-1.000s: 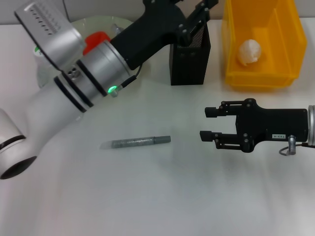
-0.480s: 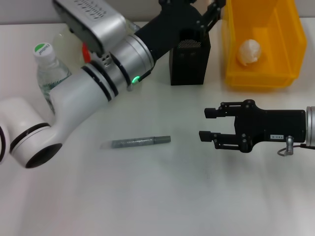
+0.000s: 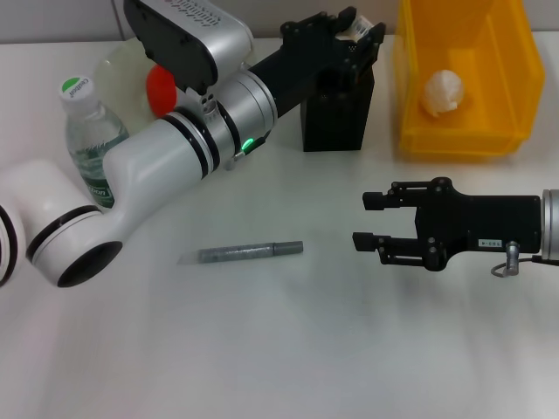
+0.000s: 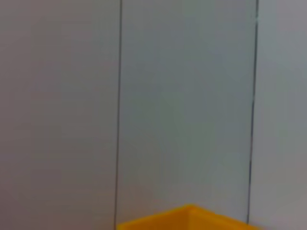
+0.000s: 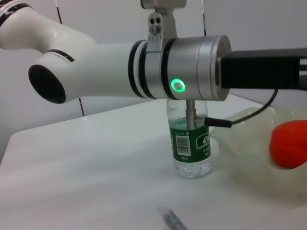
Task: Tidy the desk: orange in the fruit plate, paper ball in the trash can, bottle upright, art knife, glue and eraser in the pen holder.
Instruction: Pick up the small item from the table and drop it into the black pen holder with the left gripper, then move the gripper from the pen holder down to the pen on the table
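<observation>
My left gripper [image 3: 358, 28] hangs over the top of the black pen holder [image 3: 336, 109] at the back, shut on a small white thing [image 3: 364, 24]; I cannot tell whether it is the eraser or the glue. The grey art knife [image 3: 241, 253] lies flat in the middle of the table; its tip shows in the right wrist view [image 5: 171, 220]. My right gripper [image 3: 371, 220] is open and empty, to the right of the knife. The orange [image 3: 159, 87] [image 5: 290, 143] sits in the pale fruit plate [image 3: 118, 65]. The bottle [image 3: 87, 135] [image 5: 190, 143] stands upright. The paper ball [image 3: 444, 92] lies in the yellow trash bin [image 3: 463, 131].
The left arm's white and silver forearm [image 3: 201, 131] stretches across the back left, above the plate and beside the bottle. The left wrist view shows only the wall and the yellow bin's rim [image 4: 187, 215].
The left arm's forearm has swung to the right, uncovering the bottle and the orange. Its gripper stayed over the pen holder and turned. The right arm and the knife have not moved.
</observation>
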`<control>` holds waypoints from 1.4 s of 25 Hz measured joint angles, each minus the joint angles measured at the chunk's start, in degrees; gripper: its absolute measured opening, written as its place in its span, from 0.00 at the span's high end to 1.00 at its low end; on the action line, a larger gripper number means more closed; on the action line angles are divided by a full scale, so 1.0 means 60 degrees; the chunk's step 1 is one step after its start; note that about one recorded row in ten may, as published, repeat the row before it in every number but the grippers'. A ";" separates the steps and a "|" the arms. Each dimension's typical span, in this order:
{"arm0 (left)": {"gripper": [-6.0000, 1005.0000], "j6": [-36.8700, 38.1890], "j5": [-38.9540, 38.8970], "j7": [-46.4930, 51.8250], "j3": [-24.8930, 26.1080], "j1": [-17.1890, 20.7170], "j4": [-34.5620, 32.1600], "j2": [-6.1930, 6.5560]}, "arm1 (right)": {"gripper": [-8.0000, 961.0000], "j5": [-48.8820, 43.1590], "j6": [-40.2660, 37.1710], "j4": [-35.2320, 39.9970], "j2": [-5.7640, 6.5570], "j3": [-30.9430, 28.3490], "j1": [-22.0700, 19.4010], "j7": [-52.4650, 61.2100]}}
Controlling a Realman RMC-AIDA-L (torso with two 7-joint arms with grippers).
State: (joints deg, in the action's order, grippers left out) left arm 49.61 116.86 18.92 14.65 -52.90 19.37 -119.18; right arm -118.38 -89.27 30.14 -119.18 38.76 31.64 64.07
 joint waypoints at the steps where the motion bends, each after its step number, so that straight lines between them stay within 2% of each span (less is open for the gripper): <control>1: 0.53 -0.0112 0.0002 0.0000 0.0071 -0.0005 0.0002 0.0001 | 0.41 0.0000 -0.0013 0.0000 0.0000 0.0000 0.0000 0.0004; 12: 0.52 -0.0701 0.0025 -0.0113 0.0820 0.0032 0.0069 0.0001 | 0.41 -0.0001 -0.0083 0.0000 -0.0001 0.0000 0.0025 0.0025; 26: 0.50 -0.0705 0.0270 -0.0282 0.0974 0.0071 0.0107 0.0001 | 0.41 0.0000 -0.0090 0.0000 -0.0001 0.0000 0.0087 0.0031; 31: 0.33 -0.0653 0.0270 -0.0282 0.1038 0.0101 0.0111 0.0001 | 0.41 -0.0001 -0.0089 0.0000 0.0000 0.0000 0.0088 0.0046; 35: 0.30 -0.0421 0.0706 -0.0115 0.1048 0.0213 0.0291 0.0030 | 0.42 -0.0001 -0.0094 0.0001 0.0000 -0.0071 0.0083 0.0057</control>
State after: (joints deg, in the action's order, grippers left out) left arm 47.08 121.10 18.23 20.94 -51.63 21.12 -119.00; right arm -118.39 -89.84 30.15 -119.18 38.33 32.14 64.41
